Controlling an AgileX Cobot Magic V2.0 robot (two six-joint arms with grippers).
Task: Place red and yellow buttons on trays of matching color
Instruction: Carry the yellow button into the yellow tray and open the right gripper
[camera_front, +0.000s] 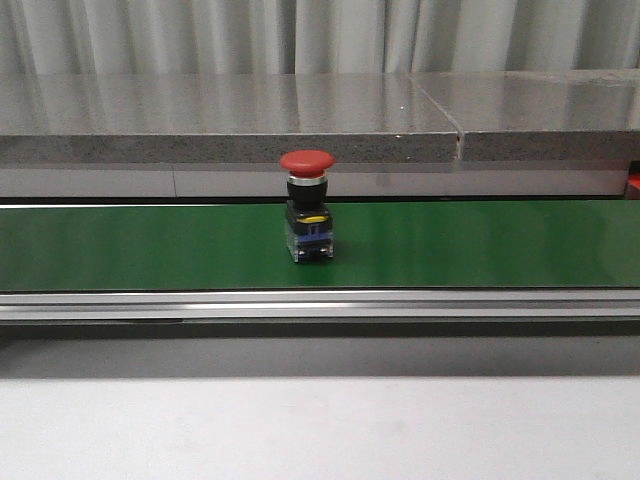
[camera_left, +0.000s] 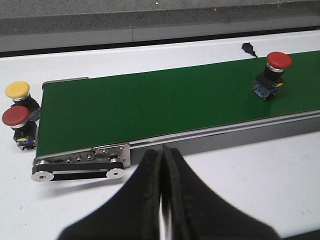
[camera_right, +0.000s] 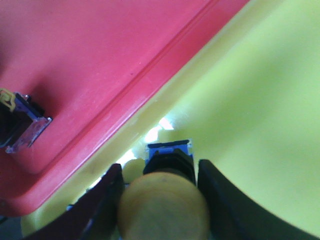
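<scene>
Front view: a red button (camera_front: 307, 215) is seen standing upright on the green belt (camera_front: 150, 245), about midway along it. No claw is seen here.
How it handles: the button is judged small, hard and light, with a smooth round cap. It is best gripped by the boxy body under the cap, since the cap looks slippery.
Left wrist view: the left claw (camera_left: 162, 165) is seen shut, with nothing held. It is held well up over the white bench (camera_left: 260, 170), just beside the near rail of the belt.
More buttons: the same red button is seen far along the belt. A yellow button (camera_left: 19, 94) and a second red button (camera_left: 17, 122) are seen on the bench, off the belt's end.
Right wrist view: a yellow-capped button (camera_right: 165, 202) is held in the right claw (camera_right: 161, 200), one finger on each side of it.
Where it is: the held button is over the yellow tray (camera_right: 260, 115), close to the edge where the red tray (camera_right: 90, 55) touches it. A button body (camera_right: 20, 125) is seen lying in the red tray.
Right arm pose: the claw is pointed down into the tray. Whether the button touches the tray floor cannot be told.
</scene>
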